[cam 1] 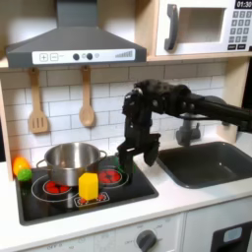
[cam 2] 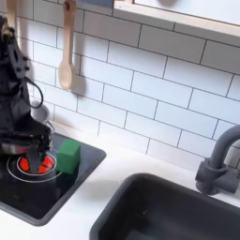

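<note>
The end effector (cam 1: pixel 131 151) hung spread open and empty over the stove's (cam 1: pixel 138 185) rear red burner, just beside one green block (cam 2: pixel 67 156) in the second exterior view. A careless descent could knock that block off. One pot (cam 1: pixel 71 162), one yellow block (cam 1: pixel 89 186), one wooden spoon and one slotted wooden spatula (cam 1: pixel 87 98) stood by.

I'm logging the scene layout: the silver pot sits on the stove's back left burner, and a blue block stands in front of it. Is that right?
Not quite: the block is yellow, not blue, as the first exterior view shows. The silver pot does sit on the stove at its back left, with the block standing in front of it.
</note>
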Controlling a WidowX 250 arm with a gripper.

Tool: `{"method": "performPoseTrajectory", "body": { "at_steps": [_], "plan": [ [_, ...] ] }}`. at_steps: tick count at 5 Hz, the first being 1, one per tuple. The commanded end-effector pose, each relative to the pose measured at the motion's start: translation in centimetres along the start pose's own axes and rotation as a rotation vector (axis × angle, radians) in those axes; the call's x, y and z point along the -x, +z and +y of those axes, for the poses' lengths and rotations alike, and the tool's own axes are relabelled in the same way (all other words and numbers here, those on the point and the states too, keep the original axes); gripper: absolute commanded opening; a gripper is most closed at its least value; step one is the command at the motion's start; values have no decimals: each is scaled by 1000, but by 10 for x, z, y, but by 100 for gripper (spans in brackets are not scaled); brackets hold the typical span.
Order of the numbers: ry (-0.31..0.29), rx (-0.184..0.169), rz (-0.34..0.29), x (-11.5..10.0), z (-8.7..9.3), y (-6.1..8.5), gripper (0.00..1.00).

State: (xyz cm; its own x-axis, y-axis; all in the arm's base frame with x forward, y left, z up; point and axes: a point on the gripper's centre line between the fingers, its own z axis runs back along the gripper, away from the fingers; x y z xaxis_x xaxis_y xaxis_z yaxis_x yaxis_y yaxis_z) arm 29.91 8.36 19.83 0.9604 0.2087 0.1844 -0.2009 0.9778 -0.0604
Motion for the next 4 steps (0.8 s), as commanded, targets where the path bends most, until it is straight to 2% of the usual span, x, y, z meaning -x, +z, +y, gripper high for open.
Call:
{"method": "performPoseTrajectory", "body": {
  "at_steps": [1, 4],
  "plan": [
    [2, -18, -19, 3, 15, -10, 100],
    [62, -33, -35, -22, 56, -9, 100]
  ]
}}
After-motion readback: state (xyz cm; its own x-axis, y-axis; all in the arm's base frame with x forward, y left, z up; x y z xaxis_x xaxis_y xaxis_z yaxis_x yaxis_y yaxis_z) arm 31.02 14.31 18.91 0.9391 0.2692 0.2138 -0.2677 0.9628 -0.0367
